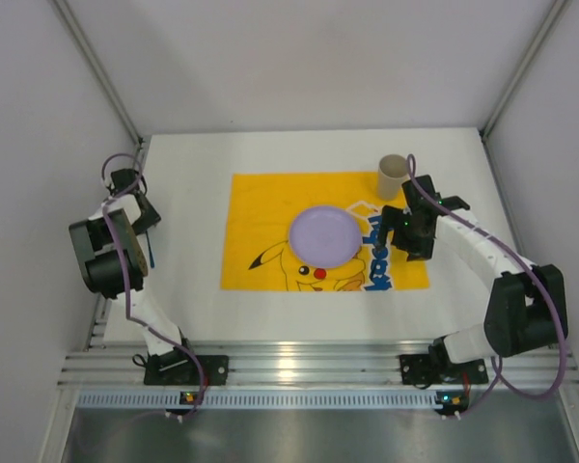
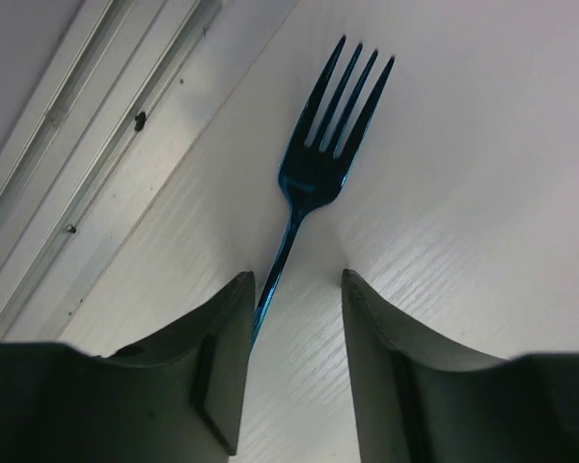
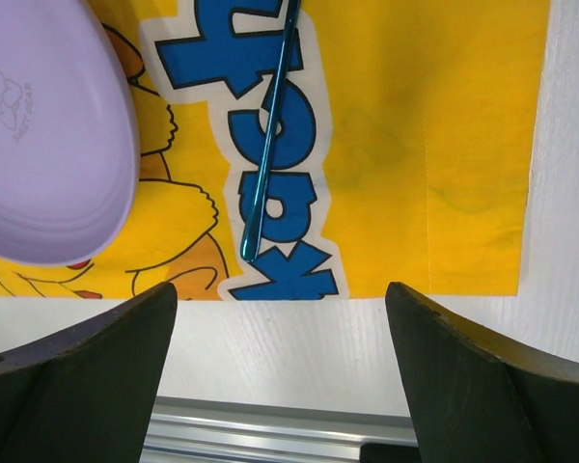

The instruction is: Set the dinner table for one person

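One blue fork [image 2: 314, 164] sits between the parted left tool [image 2: 294, 282]; the right tool [image 3: 280, 294] gapes wide beside one plate [image 3: 48, 145], one cup [image 1: 394, 176].

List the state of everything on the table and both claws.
Shiny blue metal fork: flat on white tabletop, not lifted.
Left claw: open, straddling fork's handle.
Right claw: open, empty.
Round lilac plate: upright, empty, on yellow printed cloth.
Beige cup: upright.
Slim blue utensil: flat beside plate.
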Motion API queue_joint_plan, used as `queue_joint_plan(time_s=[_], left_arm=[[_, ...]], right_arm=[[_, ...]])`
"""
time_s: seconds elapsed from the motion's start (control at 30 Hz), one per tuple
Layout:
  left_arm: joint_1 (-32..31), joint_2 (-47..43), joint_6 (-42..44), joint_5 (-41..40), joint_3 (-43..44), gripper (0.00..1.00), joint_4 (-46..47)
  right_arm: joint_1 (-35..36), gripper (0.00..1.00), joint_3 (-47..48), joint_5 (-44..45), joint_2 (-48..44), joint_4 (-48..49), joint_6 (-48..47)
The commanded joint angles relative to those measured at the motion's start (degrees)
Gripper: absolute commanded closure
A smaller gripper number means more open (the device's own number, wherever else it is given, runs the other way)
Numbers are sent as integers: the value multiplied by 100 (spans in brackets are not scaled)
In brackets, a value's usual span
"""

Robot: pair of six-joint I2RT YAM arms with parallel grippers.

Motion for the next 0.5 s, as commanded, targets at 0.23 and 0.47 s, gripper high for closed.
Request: queue_joint_plan(time_s=[0.23, 0.47], left_arm=[[148, 806, 80, 128, 337, 80, -50], [148, 806, 97, 277, 196, 100, -103]], right_arm=[[-40, 11, 361, 2, 200, -80, 55], [-48, 11, 291, 2, 218, -10, 82]])
